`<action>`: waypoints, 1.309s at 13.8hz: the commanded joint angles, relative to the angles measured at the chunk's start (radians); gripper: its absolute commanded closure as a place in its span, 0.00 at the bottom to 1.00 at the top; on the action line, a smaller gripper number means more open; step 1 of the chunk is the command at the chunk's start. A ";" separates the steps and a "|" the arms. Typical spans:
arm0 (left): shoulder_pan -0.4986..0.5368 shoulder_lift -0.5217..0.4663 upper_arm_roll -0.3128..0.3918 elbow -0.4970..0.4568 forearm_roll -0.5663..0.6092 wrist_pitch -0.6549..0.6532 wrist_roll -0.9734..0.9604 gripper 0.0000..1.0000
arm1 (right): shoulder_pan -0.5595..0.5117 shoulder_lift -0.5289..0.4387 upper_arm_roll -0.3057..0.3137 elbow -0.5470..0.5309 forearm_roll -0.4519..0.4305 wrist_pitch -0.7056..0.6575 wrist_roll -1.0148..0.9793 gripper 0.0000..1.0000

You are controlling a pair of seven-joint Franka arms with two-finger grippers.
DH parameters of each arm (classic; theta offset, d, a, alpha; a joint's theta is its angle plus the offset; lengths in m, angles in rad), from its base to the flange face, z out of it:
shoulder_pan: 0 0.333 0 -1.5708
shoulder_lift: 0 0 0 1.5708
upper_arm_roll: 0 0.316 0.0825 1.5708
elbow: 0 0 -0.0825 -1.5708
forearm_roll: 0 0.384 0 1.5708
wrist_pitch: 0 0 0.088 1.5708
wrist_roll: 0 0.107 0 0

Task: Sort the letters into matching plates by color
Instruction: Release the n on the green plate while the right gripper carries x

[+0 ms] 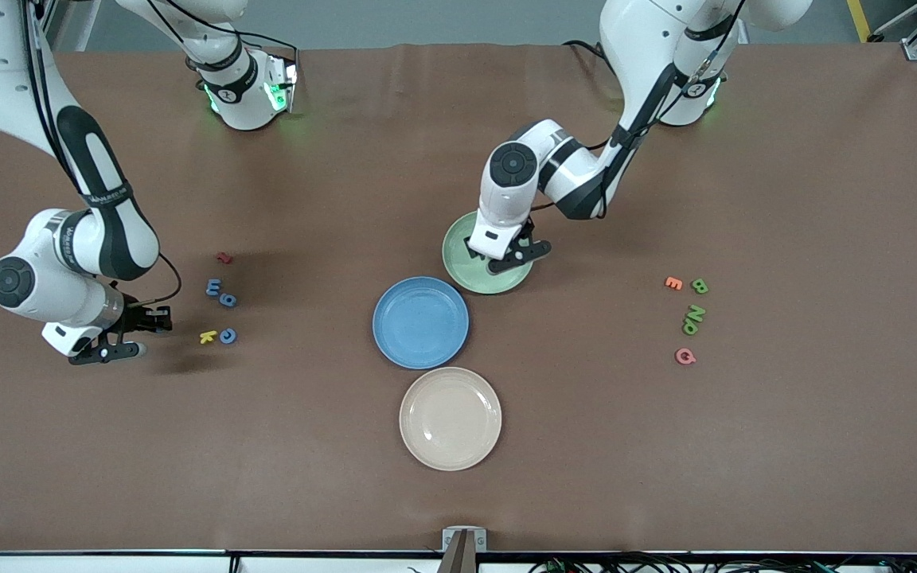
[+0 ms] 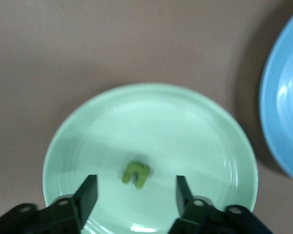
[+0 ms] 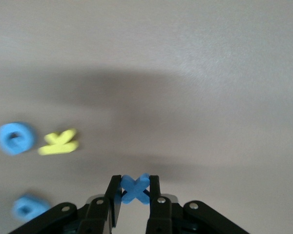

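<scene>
A small green letter [image 2: 136,174] lies in the pale green plate [image 2: 151,122], and my left gripper [image 2: 135,195] hangs open just over it, its fingers apart on either side and touching nothing. In the front view that left gripper [image 1: 516,259] is over the green plate [image 1: 458,251]. The blue plate [image 1: 420,322] beside it holds nothing. My right gripper [image 3: 135,192] [image 1: 134,348] is shut on a blue X letter [image 3: 135,189], above the table by the right arm's end. Three blue letters [image 1: 228,300] lie close by. Three green letters [image 1: 695,312] lie toward the left arm's end.
A beige plate [image 1: 450,419] sits nearer the front camera than the blue plate. A yellow K [image 1: 208,337] and a red letter [image 1: 224,257] lie among the blue ones. An orange letter [image 1: 673,282] and a pink letter [image 1: 685,356] lie beside the green ones.
</scene>
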 commanded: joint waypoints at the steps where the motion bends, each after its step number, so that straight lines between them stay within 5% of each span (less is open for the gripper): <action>1: 0.086 -0.043 0.004 0.001 0.049 -0.011 0.034 0.00 | 0.039 -0.068 0.005 0.033 -0.005 -0.158 0.114 0.89; 12: 0.589 -0.089 0.000 -0.061 0.079 -0.071 0.827 0.09 | 0.418 -0.100 0.007 0.129 0.182 -0.276 0.837 0.92; 18: 0.711 -0.092 0.000 -0.133 0.080 -0.059 1.171 0.11 | 0.611 0.019 0.007 0.229 0.182 -0.185 1.167 0.91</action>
